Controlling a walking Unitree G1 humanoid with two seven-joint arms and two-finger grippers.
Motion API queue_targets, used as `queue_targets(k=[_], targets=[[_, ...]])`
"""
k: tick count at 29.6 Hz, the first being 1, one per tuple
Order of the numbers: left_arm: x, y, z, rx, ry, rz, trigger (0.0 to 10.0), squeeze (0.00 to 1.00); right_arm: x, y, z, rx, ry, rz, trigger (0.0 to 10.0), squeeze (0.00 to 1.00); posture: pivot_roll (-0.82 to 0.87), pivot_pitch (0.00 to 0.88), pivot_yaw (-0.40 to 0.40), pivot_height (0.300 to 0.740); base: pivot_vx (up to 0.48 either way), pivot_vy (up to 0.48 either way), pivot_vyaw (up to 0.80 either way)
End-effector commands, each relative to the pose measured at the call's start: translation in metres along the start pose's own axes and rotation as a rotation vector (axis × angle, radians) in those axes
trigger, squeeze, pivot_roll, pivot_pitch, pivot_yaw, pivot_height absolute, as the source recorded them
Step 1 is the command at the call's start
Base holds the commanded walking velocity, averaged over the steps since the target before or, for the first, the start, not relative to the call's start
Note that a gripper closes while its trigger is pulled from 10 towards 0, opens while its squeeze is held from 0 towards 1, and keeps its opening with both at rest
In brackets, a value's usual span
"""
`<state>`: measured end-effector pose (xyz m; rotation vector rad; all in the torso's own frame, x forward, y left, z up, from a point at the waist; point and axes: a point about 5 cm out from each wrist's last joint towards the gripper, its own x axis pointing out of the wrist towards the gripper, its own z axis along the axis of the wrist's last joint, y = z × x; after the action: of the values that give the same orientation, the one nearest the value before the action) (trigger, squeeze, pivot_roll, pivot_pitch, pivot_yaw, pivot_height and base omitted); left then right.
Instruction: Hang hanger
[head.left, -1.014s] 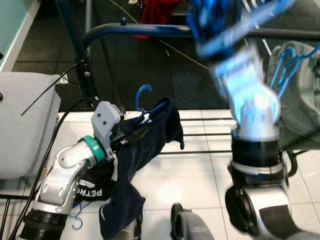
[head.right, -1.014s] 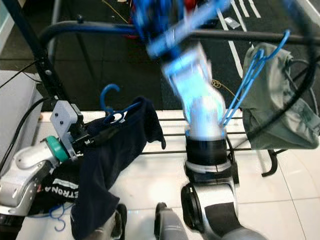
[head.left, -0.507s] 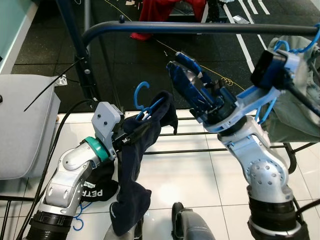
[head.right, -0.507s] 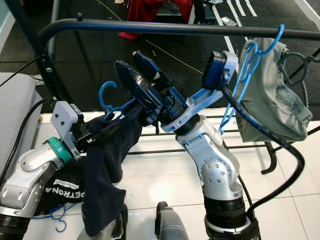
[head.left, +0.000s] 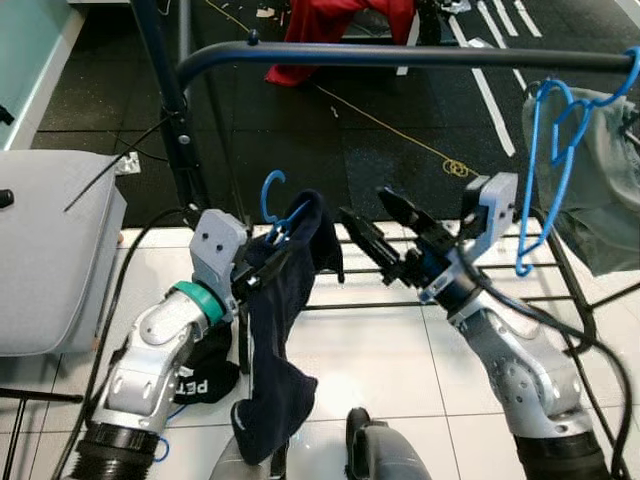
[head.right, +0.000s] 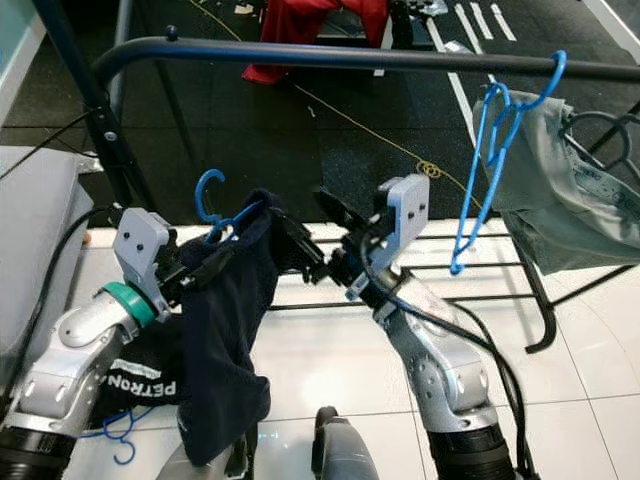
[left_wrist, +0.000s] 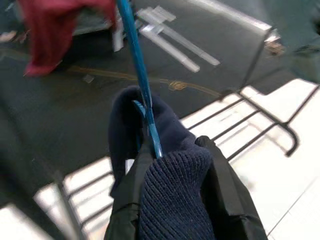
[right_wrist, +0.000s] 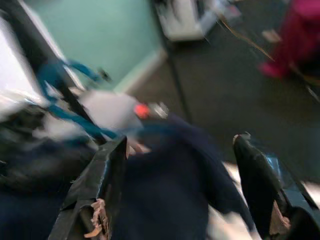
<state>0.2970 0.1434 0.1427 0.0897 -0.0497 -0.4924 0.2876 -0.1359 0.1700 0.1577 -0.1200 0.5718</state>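
The left tool (head.right: 215, 262) is gripping a blue hanger (head.right: 222, 215) that is carrying a dark navy garment (head.right: 225, 335), its hook pointing up below the dark rail (head.right: 330, 57). The right tool (head.right: 315, 235) is reaching toward the garment with its fingers spread apart, lying just beside the cloth. A second blue hanger (head.right: 490, 165) with a grey-green garment (head.right: 560, 195) is hanging from the rail on the right. A red cloth (head.right: 315, 28) is draped over a piece of furniture beyond; white tiles (head.right: 320, 370) are showing below.
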Motion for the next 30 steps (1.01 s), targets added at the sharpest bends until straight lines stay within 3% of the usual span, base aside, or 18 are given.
queue_targets(k=[1, 2, 3, 5, 7, 8, 9, 10, 11, 13, 15, 22, 30], targets=[[-0.003, 0.001, -0.01, -0.031, 0.04, 0.038, 0.0, 0.0, -0.005, -0.006, -0.009, -0.01, 0.034, -0.062, 10.0, 0.0, -0.05, 0.162, 0.061, 0.74, 0.0, 0.0, 0.0], [-0.004, 0.002, -0.012, -0.042, 0.054, 0.062, 0.0, 0.0, -0.007, -0.009, -0.014, 0.0, 0.059, -0.095, 10.0, 0.0, -0.05, 0.162, 0.061, 0.74, 0.0, 0.0, 0.0], [-0.005, 0.007, -0.022, -0.111, 0.101, 0.147, 0.0, 0.0, -0.012, -0.015, -0.033, -0.004, 0.141, -0.17, 10.0, 0.0, -0.05, 0.158, 0.063, 0.74, 0.0, 0.0, 0.0], [-0.006, 0.009, -0.025, -0.129, 0.116, 0.177, 0.0, 0.0, -0.014, -0.017, -0.04, 0.005, 0.169, -0.196, 10.0, 0.0, -0.05, 0.158, 0.063, 0.74, 0.0, 0.0, 0.0], [-0.009, 0.01, -0.036, -0.15, 0.179, 0.205, 8.5, 0.0, -0.02, -0.021, -0.058, 0.026, 0.228, -0.264, 10.0, 0.0, -0.04, 0.144, 0.074, 0.74, 0.0, 0.0, 0.0], [-0.009, 0.01, -0.036, -0.15, 0.179, 0.205, 8.5, 0.0, -0.02, -0.021, -0.058, 0.026, 0.228, -0.264, 10.0, 0.0, -0.04, 0.144, 0.074, 0.74, 0.0, 0.0, 0.0], [-0.009, 0.01, -0.043, -0.154, 0.222, 0.22, 10.0, 0.0, -0.024, -0.023, -0.066, 0.015, 0.257, -0.298, 10.0, 0.0, -0.04, 0.137, 0.07, 0.74, 0.0, 0.0, 0.0], [-0.009, 0.01, -0.043, -0.154, 0.222, 0.22, 10.0, 0.0, -0.024, -0.023, -0.066, 0.015, 0.257, -0.298, 10.0, 0.0, -0.04, 0.137, 0.07, 0.74, 0.0, 0.0, 0.0], [-0.004, 0.008, -0.049, -0.133, 0.282, 0.253, 10.0, 0.0, -0.035, -0.033, -0.076, 0.029, 0.292, -0.364, 10.0, 0.0, -0.01, 0.147, -0.002, 0.74, 0.0, 0.0, 0.0], [-0.001, 0.007, -0.048, -0.112, 0.286, 0.264, 10.0, 0.0, -0.038, -0.037, -0.08, 0.033, 0.306, -0.387, 10.0, 0.0, -0.01, 0.151, -0.009, 0.74, 0.0, 0.0, 0.0], [-0.004, 0.012, -0.044, -0.154, 0.241, 0.268, 10.0, 0.0, -0.038, -0.035, -0.086, 0.022, 0.32, -0.387, 10.0, 0.0, -0.04, 0.136, 0.05, 0.74, 0.0, 0.0, 0.0], [-0.007, 0.012, -0.041, -0.184, 0.221, 0.255, 10.0, 0.0, -0.035, -0.032, -0.085, 0.045, 0.29, -0.387, 10.0, 0.0, -0.02, 0.138, 0.038, 0.74, 0.0, 0.0, 0.0], [-0.01, 0.019, -0.047, -0.216, 0.268, 0.34, 10.0, 0.0, -0.027, -0.023, -0.087, 0.053, 0.274, -0.349, 10.0, 0.0, -0.04, 0.15, 0.058, 0.74, 0.0, 0.0, 0.0]])
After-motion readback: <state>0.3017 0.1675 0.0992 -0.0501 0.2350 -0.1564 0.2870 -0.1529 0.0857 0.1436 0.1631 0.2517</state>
